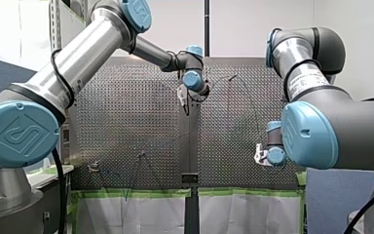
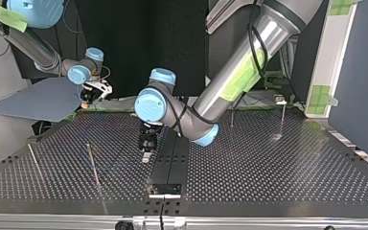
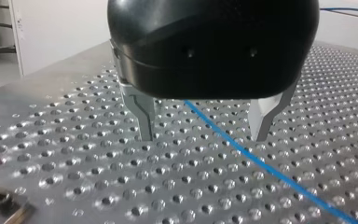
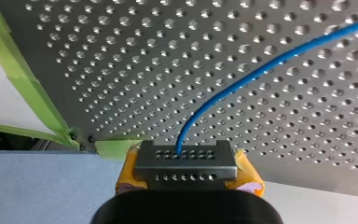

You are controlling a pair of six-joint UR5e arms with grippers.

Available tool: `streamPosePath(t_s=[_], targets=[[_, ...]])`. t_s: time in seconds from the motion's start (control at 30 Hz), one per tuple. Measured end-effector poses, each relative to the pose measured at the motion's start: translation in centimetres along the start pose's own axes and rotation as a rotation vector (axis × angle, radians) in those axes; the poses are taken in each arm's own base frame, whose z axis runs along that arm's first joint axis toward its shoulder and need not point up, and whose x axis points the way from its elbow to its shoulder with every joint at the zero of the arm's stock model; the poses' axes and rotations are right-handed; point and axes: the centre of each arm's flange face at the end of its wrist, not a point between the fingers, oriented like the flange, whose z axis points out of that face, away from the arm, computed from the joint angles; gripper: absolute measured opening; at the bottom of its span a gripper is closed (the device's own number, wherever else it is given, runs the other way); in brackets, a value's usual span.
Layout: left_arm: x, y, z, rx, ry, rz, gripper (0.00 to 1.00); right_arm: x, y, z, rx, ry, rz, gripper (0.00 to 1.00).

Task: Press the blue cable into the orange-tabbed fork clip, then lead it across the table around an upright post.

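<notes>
Bright, even light over the perforated grey metal surface (image 3: 65, 154), hole rims glinting white in the left wrist view. Top view's dimmer, set against a black backdrop (image 2: 134, 33); shadows soft and faint.

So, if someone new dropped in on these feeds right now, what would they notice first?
The blue cable: in the left wrist view it lies on the perforated table, running between the open fingers of my left claw. In the right wrist view my right claw, with yellow pads, is shut on the cable near the table's green-taped edge. In the top view, thin upright posts stand on the table.
</notes>
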Motion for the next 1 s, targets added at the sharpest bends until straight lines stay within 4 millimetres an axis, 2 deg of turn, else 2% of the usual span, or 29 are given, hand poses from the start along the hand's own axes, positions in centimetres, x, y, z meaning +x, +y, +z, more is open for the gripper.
streamPosePath(t_s=[0.17, 0.4, 1.0], targets=[[0.1, -0.4, -0.2, 0.007, 0.004, 0.001, 1.0, -0.7, 0.2, 0.2, -0.004, 0.001, -0.013, 0.0], [0.2, -0.5, -0.3, 0.006, 0.006, 0.002, 1.0, -1.1, -0.4, -0.1, 0.014, 0.012, -0.043, 0.0], [0.2, -0.4, -0.4, 0.002, 0.011, 0.005, 1.0, -5.1, 0.2, -3.9, 0.037, 0.017, -0.056, 0.0]])
